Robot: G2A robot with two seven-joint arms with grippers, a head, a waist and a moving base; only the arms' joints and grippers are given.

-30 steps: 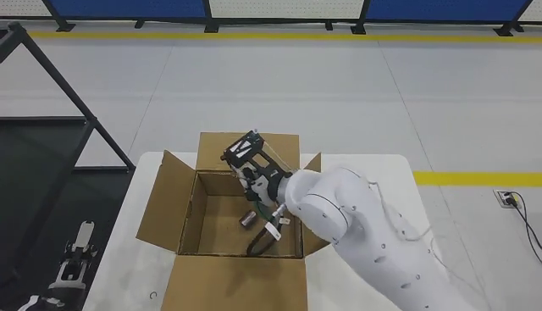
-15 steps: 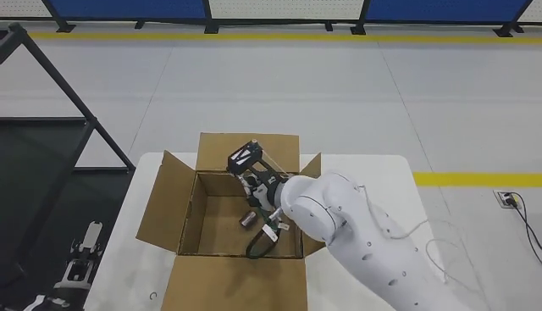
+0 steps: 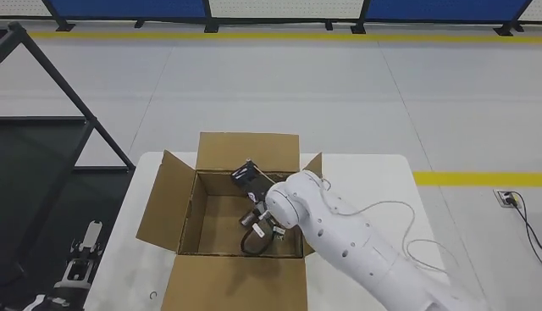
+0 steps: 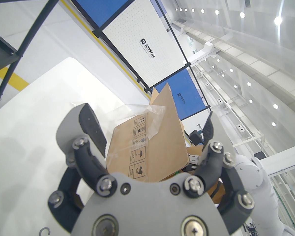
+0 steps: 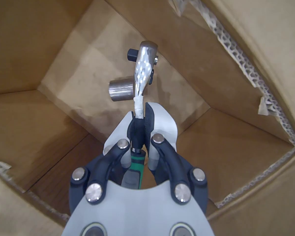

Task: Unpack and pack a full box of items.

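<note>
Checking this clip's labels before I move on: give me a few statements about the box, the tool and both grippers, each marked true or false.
1. The right gripper is shut on the ratchet wrench. True.
2. A metal socket lies on the cardboard box floor. True.
3. The ratchet wrench is held outside the box. False: it is inside the box.
4. The left gripper is open. True.
5. The box is closed. False: its flaps stand open.

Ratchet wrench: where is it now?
Right wrist view: the ratchet wrench is clamped in the right gripper inside the cardboard box, its head near a metal socket on the box floor.
</note>
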